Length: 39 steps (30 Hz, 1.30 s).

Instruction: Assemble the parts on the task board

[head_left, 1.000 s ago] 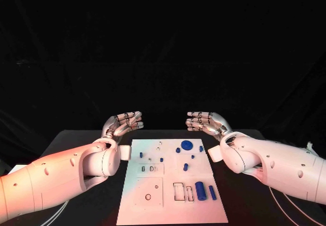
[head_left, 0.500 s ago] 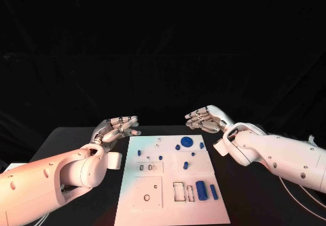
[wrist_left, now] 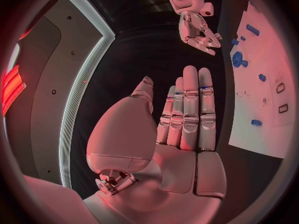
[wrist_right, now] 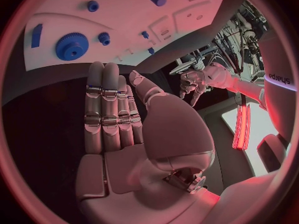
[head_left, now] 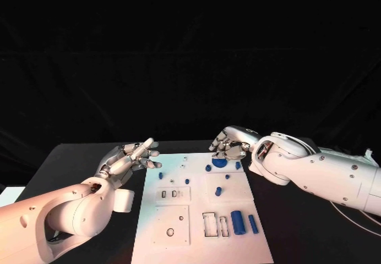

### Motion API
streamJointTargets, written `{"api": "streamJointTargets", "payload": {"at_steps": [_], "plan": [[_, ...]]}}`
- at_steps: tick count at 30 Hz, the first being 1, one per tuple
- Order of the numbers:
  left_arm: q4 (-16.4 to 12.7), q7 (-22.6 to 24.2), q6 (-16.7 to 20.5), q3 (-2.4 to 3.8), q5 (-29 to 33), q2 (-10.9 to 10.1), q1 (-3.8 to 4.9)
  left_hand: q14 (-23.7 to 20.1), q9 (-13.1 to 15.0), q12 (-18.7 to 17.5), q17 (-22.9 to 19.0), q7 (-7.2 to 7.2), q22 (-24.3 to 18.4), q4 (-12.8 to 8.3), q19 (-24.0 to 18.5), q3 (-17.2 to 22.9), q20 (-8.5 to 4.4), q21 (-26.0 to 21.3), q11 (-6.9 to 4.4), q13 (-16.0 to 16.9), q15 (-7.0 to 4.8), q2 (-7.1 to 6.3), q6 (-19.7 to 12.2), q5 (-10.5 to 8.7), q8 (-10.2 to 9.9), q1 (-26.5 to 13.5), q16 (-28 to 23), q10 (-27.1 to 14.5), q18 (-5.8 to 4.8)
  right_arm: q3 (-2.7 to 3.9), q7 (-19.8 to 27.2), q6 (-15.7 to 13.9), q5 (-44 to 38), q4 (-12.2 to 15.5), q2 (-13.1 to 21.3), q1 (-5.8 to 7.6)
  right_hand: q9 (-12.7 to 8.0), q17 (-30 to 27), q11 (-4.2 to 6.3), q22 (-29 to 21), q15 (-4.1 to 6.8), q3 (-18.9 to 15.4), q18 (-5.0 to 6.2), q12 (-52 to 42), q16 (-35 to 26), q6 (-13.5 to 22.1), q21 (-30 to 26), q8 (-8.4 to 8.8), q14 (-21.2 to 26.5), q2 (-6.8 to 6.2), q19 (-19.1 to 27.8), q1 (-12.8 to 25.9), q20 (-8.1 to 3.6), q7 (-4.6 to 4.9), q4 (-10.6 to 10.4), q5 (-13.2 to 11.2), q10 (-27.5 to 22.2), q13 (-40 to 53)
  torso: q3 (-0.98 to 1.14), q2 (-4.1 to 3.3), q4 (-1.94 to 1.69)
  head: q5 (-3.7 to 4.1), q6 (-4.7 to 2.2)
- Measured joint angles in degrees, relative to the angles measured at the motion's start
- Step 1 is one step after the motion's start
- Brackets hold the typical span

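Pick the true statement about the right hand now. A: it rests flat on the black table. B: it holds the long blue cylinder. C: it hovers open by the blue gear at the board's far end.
C: the right hand is empty, fingers extended, over the blue gear on the task board.

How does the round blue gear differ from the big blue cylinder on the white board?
The round blue gear is flat and toothed, at the white board's far end by the right hand. The big blue cylinder is long, smooth, lying at the near end. Both are blue and unheld.

dim black surround | task board [head_left: 202,214] brightly lit | reddish tint on wrist views | fisheye edges bent
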<state>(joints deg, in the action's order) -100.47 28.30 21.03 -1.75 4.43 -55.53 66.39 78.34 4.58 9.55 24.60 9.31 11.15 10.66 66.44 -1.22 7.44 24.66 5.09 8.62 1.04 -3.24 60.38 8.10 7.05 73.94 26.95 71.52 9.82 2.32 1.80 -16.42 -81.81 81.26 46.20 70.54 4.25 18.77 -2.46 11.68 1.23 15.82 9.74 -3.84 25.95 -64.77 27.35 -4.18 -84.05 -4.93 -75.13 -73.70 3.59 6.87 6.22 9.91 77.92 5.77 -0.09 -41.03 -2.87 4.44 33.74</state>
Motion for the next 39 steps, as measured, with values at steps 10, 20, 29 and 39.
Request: {"api": "streamJointTargets", "payload": {"at_steps": [10,20,29,39], "plan": [[-3.7,-0.4,-0.8,0.19,0.1,-1.5,0.61,-1.5,0.3,0.7,5.9,0.30,1.6,-1.2,0.0,-2.3,0.00,2.6,0.15,1.8,-0.01,1.39,-0.7,0.00,0.0,0.6,6.1,-1.8,0.00,0.02,-4.1,4.1,-10.3,1.0,-0.3,0.88,-0.1,22.7,-0.34,18.9,0.42,3.5,-0.94,0.2,26.8,0.2,19.4,0.23,0.0,-1.81,-3.9,-0.9,-0.40,-0.20,-3.5,-1.1,-4.6,-1.6,0.36,-2.09,-0.99,0.91,-0.77],[-4.9,-0.7,-1.0,0.22,0.1,-2.1,1.00,-2.4,0.4,0.8,7.3,0.09,2.0,-1.4,0.0,-2.8,0.00,3.1,0.21,2.2,0.12,1.92,-0.9,0.00,0.0,1.0,7.5,-2.2,0.00,0.05,-5.9,7.1,-14.9,1.0,-1.4,1.13,-0.1,38.5,-0.84,38.0,0.42,6.1,-2.69,0.1,42.2,0.4,36.1,0.23,0.0,-3.75,-4.0,-1.8,0.24,-0.01,-6.4,-1.3,-6.8,-2.0,0.71,-3.10,-1.58,1.36,-0.91],[-5.1,-1.0,-1.0,0.22,0.1,-2.6,1.15,-2.7,0.5,0.8,7.5,0.09,2.1,-1.5,0.0,-2.9,0.01,3.3,0.21,2.3,-0.01,1.95,-0.9,0.00,0.0,1.1,7.6,-2.2,0.00,0.05,-6.9,9.5,-17.5,0.2,-2.2,1.13,-0.1,39.5,-1.14,40.1,0.42,6.4,-2.69,0.1,43.4,0.6,38.2,0.23,0.0,-4.04,-3.3,-2.1,0.94,-0.21,-7.5,-1.3,-7.5,-2.0,0.89,-3.61,-1.87,1.55,-0.83],[-5.0,-1.2,-1.0,0.23,0.1,-2.6,1.24,-3.0,0.5,0.9,7.7,0.09,2.1,-1.6,-0.1,-3.0,-0.10,3.3,0.21,2.3,0.08,2.22,-0.9,0.00,0.0,1.1,7.7,-2.2,-0.01,0.01,-7.6,11.3,-19.0,-0.6,-3.0,1.12,-0.1,39.9,-1.25,40.6,0.42,6.5,-2.69,0.1,44.0,0.8,38.8,0.23,0.0,-4.04,-3.1,-2.1,1.15,-0.03,-8.1,-1.5,-8.0,-2.1,0.90,-3.93,-2.14,1.84,-0.63]]}}
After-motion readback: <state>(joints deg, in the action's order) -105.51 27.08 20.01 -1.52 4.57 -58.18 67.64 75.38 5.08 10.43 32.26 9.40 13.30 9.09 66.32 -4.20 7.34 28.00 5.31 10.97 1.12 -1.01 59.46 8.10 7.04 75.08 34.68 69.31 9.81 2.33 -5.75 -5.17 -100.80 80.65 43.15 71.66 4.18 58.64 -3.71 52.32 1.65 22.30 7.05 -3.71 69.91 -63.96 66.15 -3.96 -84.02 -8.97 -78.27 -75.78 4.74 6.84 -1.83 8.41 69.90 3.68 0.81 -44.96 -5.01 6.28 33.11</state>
